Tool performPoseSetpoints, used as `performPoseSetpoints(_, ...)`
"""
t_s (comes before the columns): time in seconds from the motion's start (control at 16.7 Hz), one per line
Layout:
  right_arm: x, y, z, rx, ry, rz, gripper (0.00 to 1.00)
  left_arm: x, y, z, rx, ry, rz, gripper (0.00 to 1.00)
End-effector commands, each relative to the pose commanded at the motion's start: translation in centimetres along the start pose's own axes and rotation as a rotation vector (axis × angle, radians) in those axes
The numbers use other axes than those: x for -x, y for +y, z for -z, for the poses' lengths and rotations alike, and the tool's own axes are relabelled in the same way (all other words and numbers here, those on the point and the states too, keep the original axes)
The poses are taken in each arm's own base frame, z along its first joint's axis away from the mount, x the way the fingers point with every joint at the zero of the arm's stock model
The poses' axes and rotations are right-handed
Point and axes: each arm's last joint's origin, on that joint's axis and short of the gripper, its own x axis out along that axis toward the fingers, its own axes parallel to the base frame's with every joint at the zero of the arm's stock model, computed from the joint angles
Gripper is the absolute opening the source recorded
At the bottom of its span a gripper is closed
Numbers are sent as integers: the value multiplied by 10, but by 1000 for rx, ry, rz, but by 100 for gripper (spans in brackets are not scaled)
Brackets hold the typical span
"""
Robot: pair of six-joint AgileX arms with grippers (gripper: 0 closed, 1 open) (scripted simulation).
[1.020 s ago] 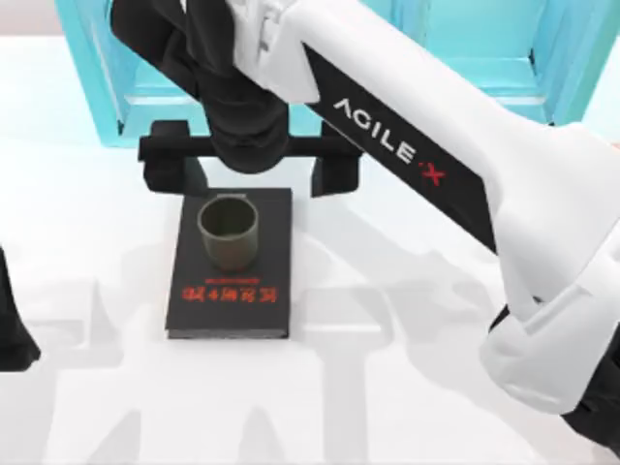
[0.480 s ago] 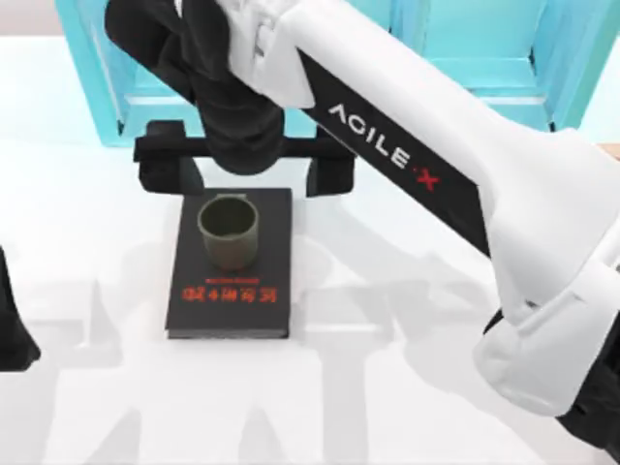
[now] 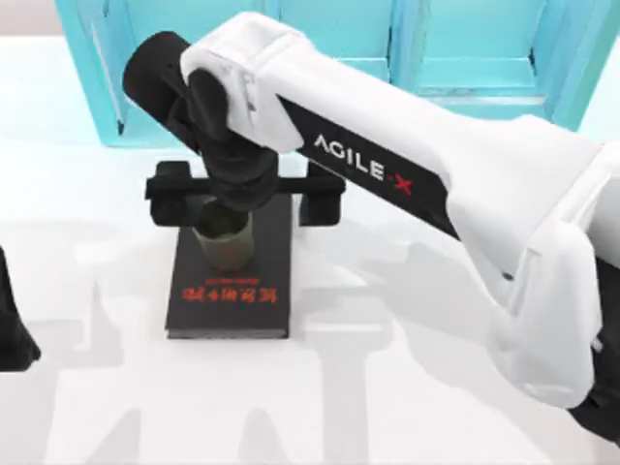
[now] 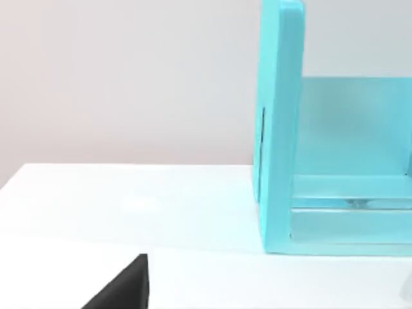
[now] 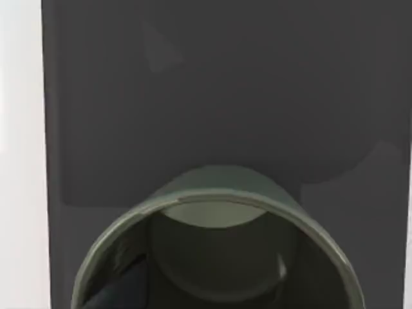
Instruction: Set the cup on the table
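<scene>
At the top view's far left edge the left arm's dark gripper (image 3: 12,320) sits parked low beside the table, and whether its fingers are spread or closed cannot be told from here; its wrist camera looks across the plain white tabletop (image 4: 129,206) toward the turquoise shelf unit (image 4: 280,129). Moving right, the small olive-green cylindrical cup (image 3: 225,242) stands upright on the far half of the flat black book with red lettering (image 3: 231,291), which lies on the table in front of the shelf. What has changed over the last second is the right arm: its black gripper (image 3: 242,199) has dropped from behind the book's far edge to directly over the cup, so the wrist body now hides most of the rim that was in plain sight before, while cup and book have not shifted. Its fingers are spread wide, one on either side of the cup and clear of it, gripping nothing. In the right wrist view the cup's dark mouth (image 5: 219,257) is close below. I judge this the final descent before a grasp; lifting and placing on the white surface remain undone.
</scene>
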Motion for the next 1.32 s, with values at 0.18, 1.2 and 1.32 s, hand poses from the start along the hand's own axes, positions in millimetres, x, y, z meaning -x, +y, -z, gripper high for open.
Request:
performPoseSetpoints(0.18, -20, -1, 2, -1, -2, -3, 100, 0, 0, 0, 0, 0, 0, 100)
performPoseSetpoints(1.2, -22, -2, 2, -1, -3, -3, 10, 0, 0, 0, 0, 0, 0, 100)
performPoseSetpoints(1.32, -22, -2, 2, -1, -3, -3, 0, 0, 0, 0, 0, 0, 0, 100)
